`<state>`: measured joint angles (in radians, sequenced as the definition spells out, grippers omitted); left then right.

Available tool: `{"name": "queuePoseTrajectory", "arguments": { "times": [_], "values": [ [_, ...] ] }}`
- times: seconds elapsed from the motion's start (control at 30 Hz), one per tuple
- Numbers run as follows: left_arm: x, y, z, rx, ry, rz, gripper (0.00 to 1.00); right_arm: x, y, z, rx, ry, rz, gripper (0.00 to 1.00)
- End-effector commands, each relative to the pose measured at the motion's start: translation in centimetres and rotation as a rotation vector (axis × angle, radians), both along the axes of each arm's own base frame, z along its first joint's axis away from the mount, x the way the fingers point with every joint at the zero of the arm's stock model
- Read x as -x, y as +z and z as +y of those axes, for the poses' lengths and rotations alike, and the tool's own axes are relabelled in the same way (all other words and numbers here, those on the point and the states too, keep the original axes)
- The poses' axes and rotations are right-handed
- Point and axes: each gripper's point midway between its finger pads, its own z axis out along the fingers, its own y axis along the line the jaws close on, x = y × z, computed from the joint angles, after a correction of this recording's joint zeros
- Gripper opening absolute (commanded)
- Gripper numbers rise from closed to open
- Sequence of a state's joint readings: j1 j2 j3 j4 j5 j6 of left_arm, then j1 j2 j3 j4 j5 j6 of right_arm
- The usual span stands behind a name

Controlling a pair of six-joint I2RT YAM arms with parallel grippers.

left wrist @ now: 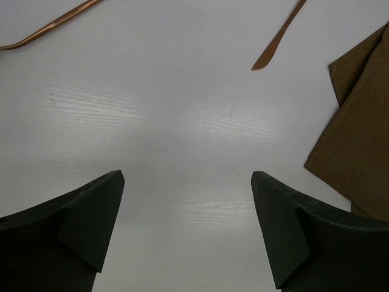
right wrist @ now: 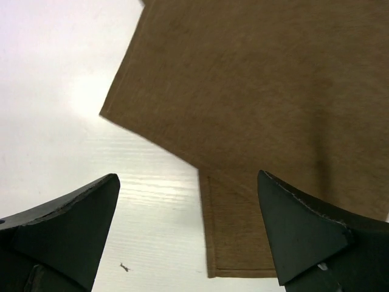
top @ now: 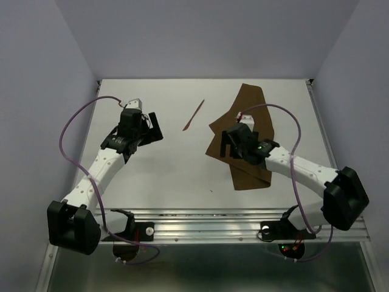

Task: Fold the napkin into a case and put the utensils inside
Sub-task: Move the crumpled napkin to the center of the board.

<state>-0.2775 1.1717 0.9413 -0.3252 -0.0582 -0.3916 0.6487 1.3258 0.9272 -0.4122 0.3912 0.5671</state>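
I'm watching the left gripper [left wrist: 185,182] hovering with its fingers spread wide above the white table [left wrist: 182,121], which is showing faint grain and glare. The utensils [left wrist: 278,38] are lying ahead of it, one toward each side. The right gripper [right wrist: 188,182], also spread open, is hanging over the partly folded brown napkin [right wrist: 255,91]. Pale lavender walls [top: 200,36] are enclosing the table.

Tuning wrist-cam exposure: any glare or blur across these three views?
Top external: even light, no glare, thin reddish-brown stick sharp. Left wrist: pale glare bands on the white tabletop, grain readable. Right wrist: blown-out patch on the tabletop left of the dark brown fabric napkin; its weave looks soft.
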Motion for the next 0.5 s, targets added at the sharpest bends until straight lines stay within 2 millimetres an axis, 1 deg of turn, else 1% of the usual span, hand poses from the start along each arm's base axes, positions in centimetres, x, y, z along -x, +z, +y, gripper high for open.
{"name": "queuePoseTrajectory", "arguments": {
  "times": [0.0, 0.03, 0.07, 0.1, 0.13, 0.17, 0.23, 0.27, 0.3, 0.33, 0.37, 0.43, 0.47],
  "values": [
    [0.3, 0.9, 0.3, 0.017, 0.021, -0.029, 0.99, -0.4, -1.4, 4.6, 0.127, 0.046, -0.004, 1.0],
    [0.4, 1.0, 0.4, 0.018, 0.023, -0.034, 0.99, -0.9, -1.0, 6.0, 0.13, 0.066, -0.011, 1.0],
    [0.5, 0.9, 0.3, 0.021, 0.024, -0.032, 0.99, -0.8, -1.5, 7.1, 0.151, 0.092, -0.005, 1.0],
    [0.5, 1.0, 0.4, 0.02, 0.025, -0.032, 0.99, -1.3, -2.0, 7.6, 0.165, 0.097, 0.004, 1.0],
    [0.6, 0.9, 0.4, 0.02, 0.027, -0.024, 0.99, -1.7, -2.5, 8.0, 0.178, 0.1, 0.011, 0.98],
    [0.7, 0.9, 0.5, 0.018, 0.027, -0.025, 0.99, -2.3, -3.4, 9.1, 0.202, 0.111, 0.018, 0.94],
    [0.8, 1.0, 0.5, 0.014, 0.028, -0.023, 0.99, -3.0, -4.3, 9.7, 0.234, 0.124, 0.026, 0.91],
    [0.8, 1.2, 0.6, 0.013, 0.03, -0.028, 0.99, -3.4, -5.4, 10.1, 0.255, 0.131, 0.037, 0.9],
    [0.9, 1.2, 0.7, 0.01, 0.03, -0.028, 0.99, -3.9, -5.2, 10.6, 0.257, 0.144, 0.028, 0.89],
    [0.9, 1.1, 0.7, 0.007, 0.032, -0.029, 0.99, -4.1, -5.6, 10.9, 0.263, 0.152, 0.032, 0.84],
    [0.9, 1.2, 0.8, 0.007, 0.034, -0.035, 0.99, -4.3, -6.4, 11.1, 0.277, 0.16, 0.041, 0.83],
    [1.1, 1.2, 0.9, 0.007, 0.034, -0.034, 0.99, -4.4, -7.0, 11.3, 0.289, 0.168, 0.051, 0.78],
    [1.2, 1.1, 0.9, 0.01, 0.035, -0.032, 0.99, -4.4, -7.7, 11.2, 0.302, 0.17, 0.061, 0.76]
  ]
}}
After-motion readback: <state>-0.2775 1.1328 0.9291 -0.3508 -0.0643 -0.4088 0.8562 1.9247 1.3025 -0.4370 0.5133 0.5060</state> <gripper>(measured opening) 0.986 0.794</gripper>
